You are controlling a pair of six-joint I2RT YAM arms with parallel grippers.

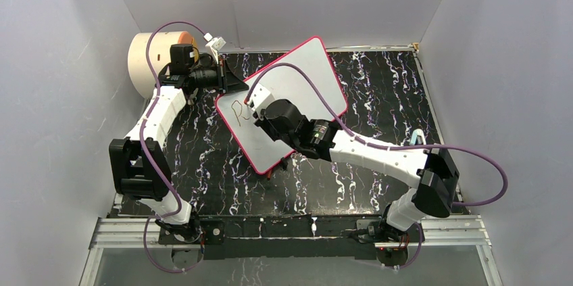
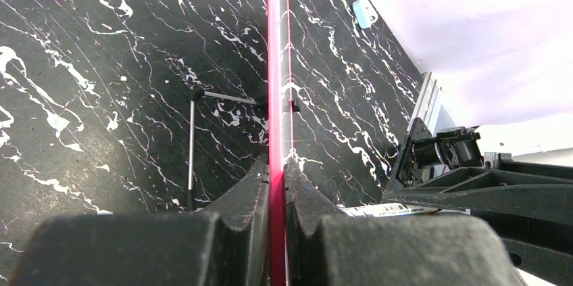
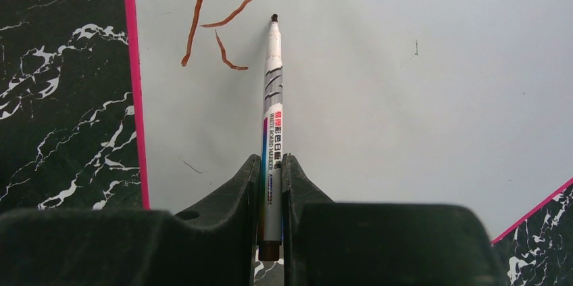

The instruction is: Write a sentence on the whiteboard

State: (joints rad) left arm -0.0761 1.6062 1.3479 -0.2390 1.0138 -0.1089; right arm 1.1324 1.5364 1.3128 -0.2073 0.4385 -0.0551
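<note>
Right gripper (image 3: 271, 168), matte black fingers pinched on slim white marker (image 3: 273, 117), dark tip at smooth flat whiteboard (image 3: 405, 97), just beside thin reddish-brown R-shaped strokes starting the sentence (image 3: 194, 22), left gripper (image 2: 276, 174) clamped on board's pink-red rim, board slanted over black white-veined table (image 2: 101, 97).

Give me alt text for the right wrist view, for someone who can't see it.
The right tool grips a marker, its tip near brown strokes on the whiteboard. The board's pink rim and the black marbled table show at left.
</note>
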